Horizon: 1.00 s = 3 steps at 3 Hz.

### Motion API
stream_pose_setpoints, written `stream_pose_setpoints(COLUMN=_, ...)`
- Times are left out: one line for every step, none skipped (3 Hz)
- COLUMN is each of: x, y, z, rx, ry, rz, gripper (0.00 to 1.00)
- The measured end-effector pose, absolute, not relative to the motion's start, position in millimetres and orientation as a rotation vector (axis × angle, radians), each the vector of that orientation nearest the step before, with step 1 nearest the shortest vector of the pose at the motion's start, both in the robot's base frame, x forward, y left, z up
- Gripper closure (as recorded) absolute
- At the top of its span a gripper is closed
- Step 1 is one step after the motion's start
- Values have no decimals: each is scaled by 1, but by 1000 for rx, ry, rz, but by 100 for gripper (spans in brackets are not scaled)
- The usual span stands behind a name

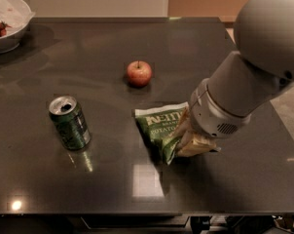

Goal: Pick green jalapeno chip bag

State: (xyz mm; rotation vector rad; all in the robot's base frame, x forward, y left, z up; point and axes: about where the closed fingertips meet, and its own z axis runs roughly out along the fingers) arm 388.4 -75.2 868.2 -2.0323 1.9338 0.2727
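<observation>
The green jalapeno chip bag [159,126] lies flat on the dark table [88,179], right of centre, with its white lettering facing up. My gripper [188,138] comes down from the big grey arm [234,101] at the right. It is at the bag's right edge, touching or overlapping it. The arm hides the right part of the bag.
A red apple [139,73] sits just behind the bag. A green soda can [69,123] stands upright to the left. A white bowl [8,21] with food is at the far left corner. The table's right edge is close behind the arm.
</observation>
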Motion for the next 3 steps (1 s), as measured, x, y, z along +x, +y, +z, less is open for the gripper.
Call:
stream_pose_setpoints(x=393, y=-80, z=886, rx=-1997, ry=1918, rz=256, gripper=88)
stream_pose_setpoints(x=403, y=-94, z=917, rx=-1935, ry=1898, rz=203, gripper=100)
stream_pose_setpoints(x=410, y=-109, z=937, rx=-1904, ry=1887, rz=155, gripper=100)
